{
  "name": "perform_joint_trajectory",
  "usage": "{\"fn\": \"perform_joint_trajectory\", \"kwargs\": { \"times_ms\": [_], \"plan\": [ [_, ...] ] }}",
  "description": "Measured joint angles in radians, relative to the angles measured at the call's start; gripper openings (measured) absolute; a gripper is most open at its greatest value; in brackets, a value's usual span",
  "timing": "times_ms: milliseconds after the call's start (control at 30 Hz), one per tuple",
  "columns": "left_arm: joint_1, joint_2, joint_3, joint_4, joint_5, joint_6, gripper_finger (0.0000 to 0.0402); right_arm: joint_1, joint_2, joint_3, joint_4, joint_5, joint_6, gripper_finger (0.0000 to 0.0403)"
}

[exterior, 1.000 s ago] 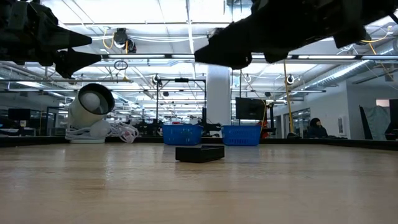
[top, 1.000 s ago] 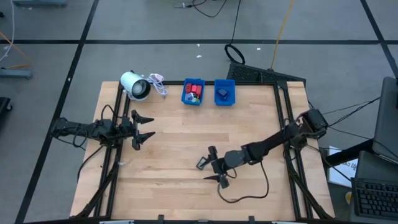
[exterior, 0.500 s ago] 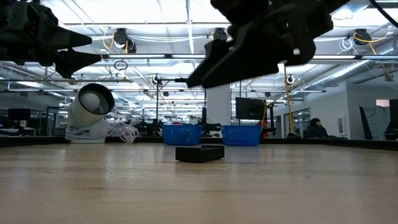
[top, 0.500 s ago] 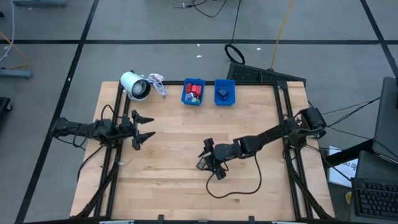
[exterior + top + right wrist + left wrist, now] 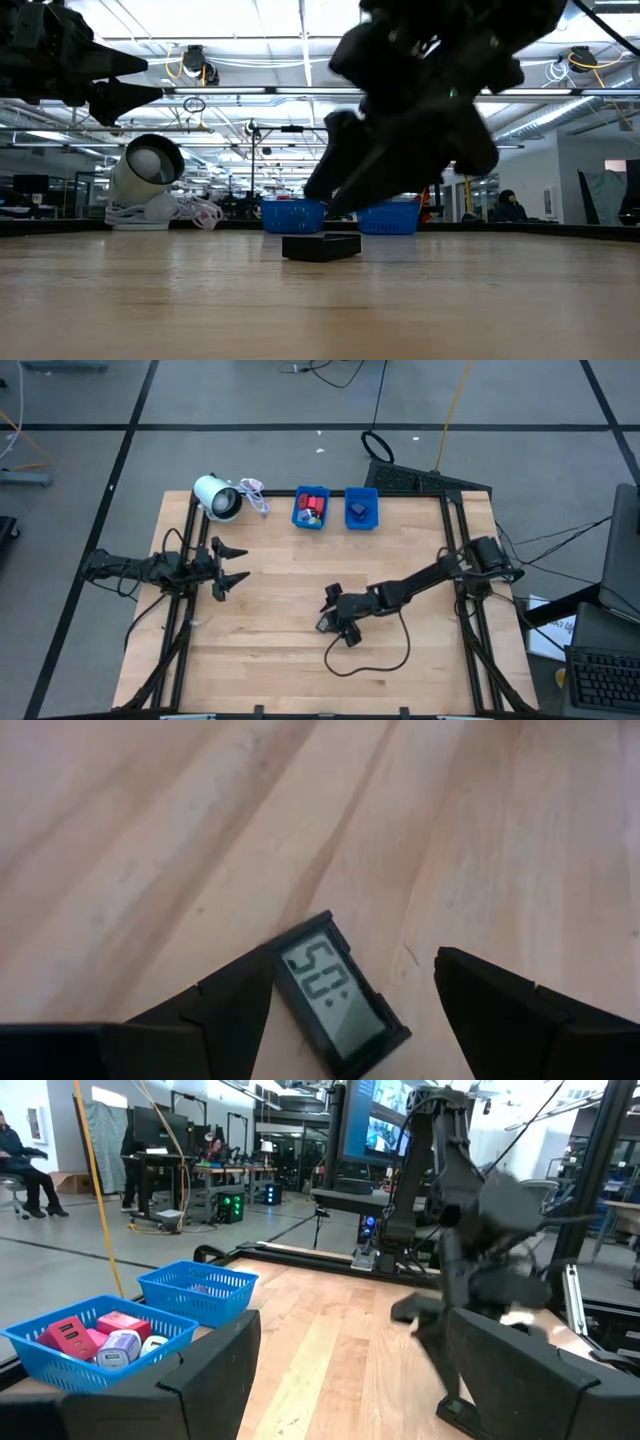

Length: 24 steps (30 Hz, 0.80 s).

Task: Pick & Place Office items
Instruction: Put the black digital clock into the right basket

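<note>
Hovering over small black clock [image 5: 335, 997] mid-worktop [image 5: 280, 650], right gripper [image 5: 339, 616] jaws spread, nothing pinched. Left gripper [image 5: 228, 567] idle, spread. Other office items [image 5: 311, 506] binned (clock left).

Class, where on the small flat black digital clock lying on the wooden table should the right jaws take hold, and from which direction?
Grip the small flat black digital clock across its two long edges, coming straight down. It lies flat, display up, so only its thin sides offer purchase.

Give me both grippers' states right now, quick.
Left gripper: open, empty, at the table's left edge.
Right gripper: open, empty, straddling the small black digital clock.
</note>
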Motion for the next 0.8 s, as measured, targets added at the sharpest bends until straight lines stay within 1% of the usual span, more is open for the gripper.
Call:
{"fn": "perform_joint_trajectory", "kwargs": {
  "times_ms": [200, 433, 800],
  "plan": [
    [0.0, 0.0, 0.0, 0.0, 0.0, 0.0, 0.0324, -0.03, 0.077, 0.002, 0.019, -0.011, 0.008, 0.0263],
    [0.0, 0.0, 0.0, 0.0, 0.0, 0.0, 0.0324, -0.072, 0.099, 0.002, 0.017, -0.13, 0.09, 0.0258],
    [0.0, 0.0, 0.0, 0.0, 0.0, 0.0, 0.0324, -0.078, 0.093, 0.0, 0.011, -0.135, 0.111, 0.0219]
  ]
}}
